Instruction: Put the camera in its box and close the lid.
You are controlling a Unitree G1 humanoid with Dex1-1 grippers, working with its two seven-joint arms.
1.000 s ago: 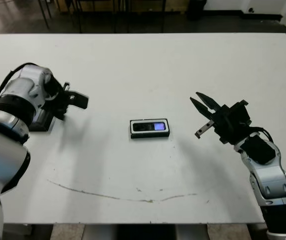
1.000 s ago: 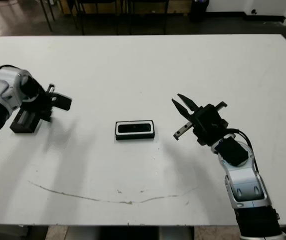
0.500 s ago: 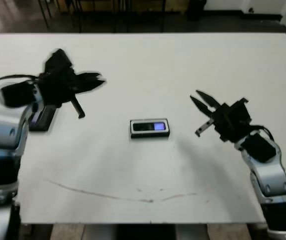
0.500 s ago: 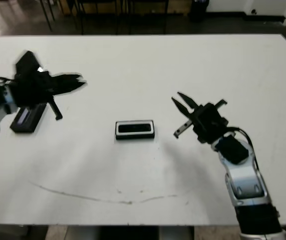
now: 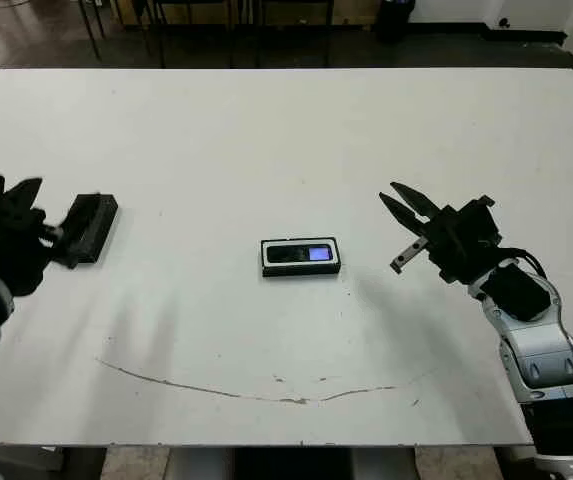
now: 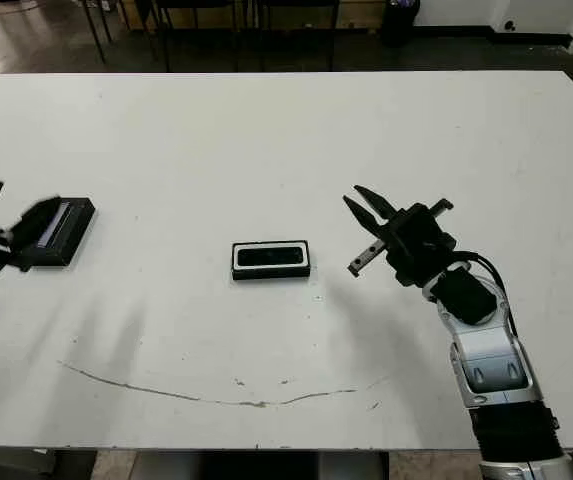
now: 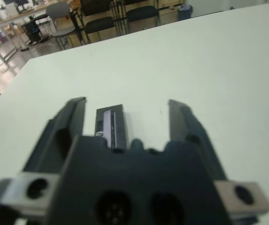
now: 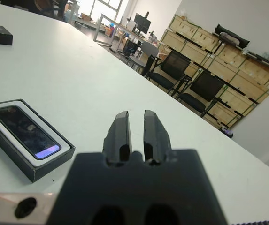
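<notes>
The camera (image 5: 299,253), a slim black bar with a bluish lit screen at its right end, lies inside the box (image 5: 301,271) at the table's middle. The box is a shallow black tray with white lining and stands uncovered. The lid (image 5: 88,226), a flat black rectangle, lies on the table far to the left. My left gripper (image 5: 38,212) is open just left of the lid, and the left wrist view shows the lid (image 7: 111,125) beyond its spread fingers. My right gripper (image 5: 396,200) hovers right of the box, shut on nothing; its wrist view shows the camera (image 8: 24,129).
A thin brownish scuff line (image 5: 246,390) runs across the table near its front edge. Dark chairs (image 5: 216,15) stand beyond the far edge. Bare white tabletop (image 5: 196,250) lies between the lid and the box.
My left arm swung up from over the lid and drew back to the left, leaving the lid uncovered on the table. The right arm, the box and the camera stayed put.
</notes>
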